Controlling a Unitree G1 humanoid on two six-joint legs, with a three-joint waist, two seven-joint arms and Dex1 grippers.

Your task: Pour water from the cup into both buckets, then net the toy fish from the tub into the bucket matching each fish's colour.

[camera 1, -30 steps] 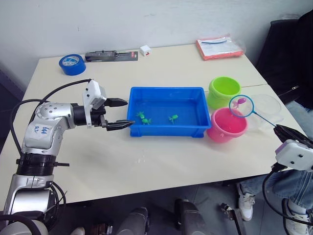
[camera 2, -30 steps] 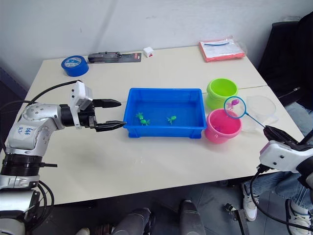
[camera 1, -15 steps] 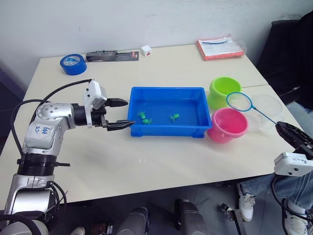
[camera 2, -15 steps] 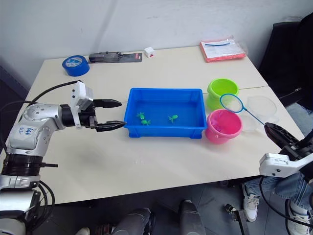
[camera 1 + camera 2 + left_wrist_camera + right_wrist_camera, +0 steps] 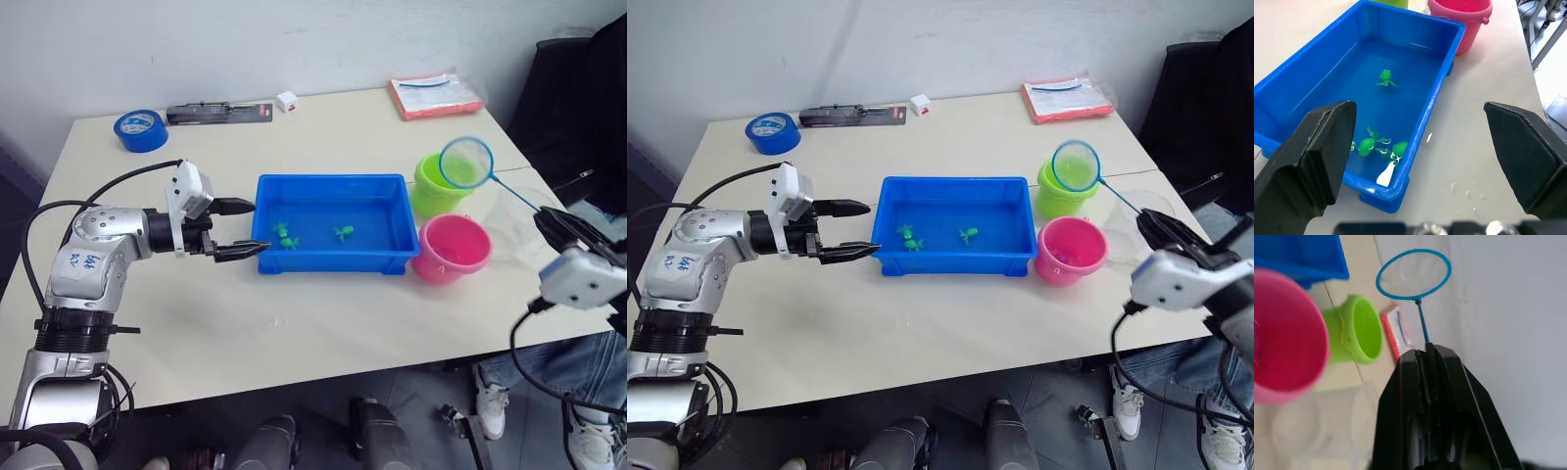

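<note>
The right gripper is clamped on the thin handle of the net, its two black fingers pressed together around the stick. The blue-rimmed hoop stands raised out ahead of the fingertips, up in the air over the lime green bucket, and its mesh looks bare, with no fish in it. Below the hoop and nearer to this gripper sits the pink bucket, just beside the green one; something pink lies on its bottom, too small to tell what. The clear cup stands upright on the table close under the gripper's fingers, next to both buckets.

The left gripper has its fingers spread wide and holds nothing. It hangs level just off the near end of the blue tub, with the lower fingertip almost at the tub's rim; whether it touches cannot be told. Straight ahead of its fingers, in the shallow water, lie three green toy fish: a pair close together at the end nearest this gripper, and one further along towards the middle.

Well beyond the left gripper, at the far edge of the table, lie a blue tape roll, a long black tool pack and a small white box. A red folder lies at the far corner beyond the buckets.
</note>
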